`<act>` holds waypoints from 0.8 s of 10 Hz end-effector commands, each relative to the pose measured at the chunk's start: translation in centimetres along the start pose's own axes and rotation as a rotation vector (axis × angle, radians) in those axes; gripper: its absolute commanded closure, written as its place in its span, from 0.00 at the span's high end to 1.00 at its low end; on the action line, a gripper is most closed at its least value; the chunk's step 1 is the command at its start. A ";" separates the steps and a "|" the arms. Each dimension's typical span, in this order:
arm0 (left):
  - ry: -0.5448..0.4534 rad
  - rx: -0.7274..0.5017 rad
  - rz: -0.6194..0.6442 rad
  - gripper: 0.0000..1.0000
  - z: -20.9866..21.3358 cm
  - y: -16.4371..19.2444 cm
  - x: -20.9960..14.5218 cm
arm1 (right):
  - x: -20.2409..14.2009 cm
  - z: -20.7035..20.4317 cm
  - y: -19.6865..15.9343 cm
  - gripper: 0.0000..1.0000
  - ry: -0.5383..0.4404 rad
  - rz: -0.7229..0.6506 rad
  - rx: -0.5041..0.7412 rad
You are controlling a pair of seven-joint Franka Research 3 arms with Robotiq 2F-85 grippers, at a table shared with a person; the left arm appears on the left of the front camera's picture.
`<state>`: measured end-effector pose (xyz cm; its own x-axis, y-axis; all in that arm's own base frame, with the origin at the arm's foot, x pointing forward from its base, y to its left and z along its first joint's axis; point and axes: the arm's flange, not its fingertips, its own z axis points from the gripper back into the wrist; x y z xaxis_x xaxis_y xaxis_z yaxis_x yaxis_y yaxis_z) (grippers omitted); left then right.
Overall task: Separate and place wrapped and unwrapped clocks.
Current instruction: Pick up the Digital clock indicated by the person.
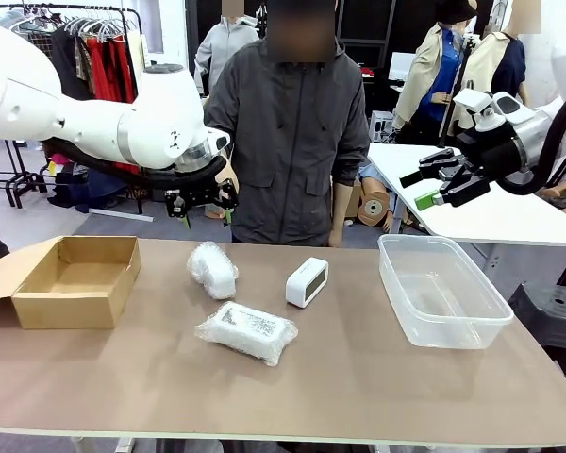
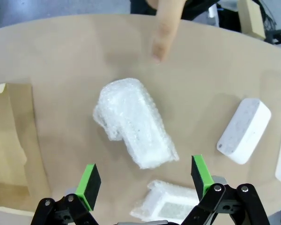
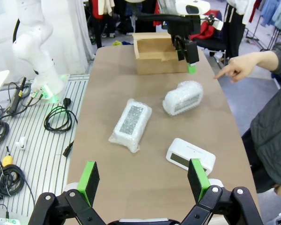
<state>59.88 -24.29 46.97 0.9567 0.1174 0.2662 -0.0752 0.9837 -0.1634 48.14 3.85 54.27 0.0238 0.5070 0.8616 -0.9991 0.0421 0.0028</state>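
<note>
A rounder wrapped clock [image 1: 212,269] lies mid-table, with a flat wrapped clock [image 1: 247,331] nearer me and a bare white unwrapped clock [image 1: 307,281] to their right. My left gripper [image 1: 206,203] hangs open above the rounder bundle, nothing between its pads. In the left wrist view, that gripper [image 2: 145,180] looks down on the rounder bundle [image 2: 133,123], the flat one [image 2: 171,201] and the bare clock [image 2: 244,130]. My right gripper [image 1: 432,184] is open, high at the right. The right wrist view looks across at the flat bundle [image 3: 131,123], the rounder bundle [image 3: 183,97] and the bare clock [image 3: 190,156].
An open cardboard box [image 1: 71,280] sits at the table's left and a clear plastic bin [image 1: 441,288] at its right. A person stands at the far side, a finger [image 2: 164,33] pointing down near the rounder bundle.
</note>
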 end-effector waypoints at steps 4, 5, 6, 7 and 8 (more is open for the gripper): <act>-0.008 -0.024 0.007 1.00 0.6 -0.2 0.1 | 0.1 0.1 0.0 1.00 -0.006 0.004 0.000; -0.008 -0.024 0.007 1.00 0.6 -0.2 0.1 | 0.1 0.1 0.0 1.00 -0.006 0.004 0.000; -0.005 -0.008 0.000 1.00 0.2 -0.3 0.0 | 0.1 0.1 0.0 1.00 -0.006 0.004 0.000; 0.009 0.084 0.128 1.00 0.2 -0.9 0.1 | 0.1 0.1 0.0 1.00 -0.006 0.004 0.000; 0.074 0.092 0.200 1.00 -0.2 -1.6 0.2 | 0.1 0.1 0.0 1.00 -0.006 0.004 0.000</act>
<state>59.55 -24.62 46.77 0.9515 0.2151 0.2200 -0.1862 0.9718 -0.1447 48.14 3.85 54.27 0.0238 0.5070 0.8616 -0.9991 0.0421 0.0028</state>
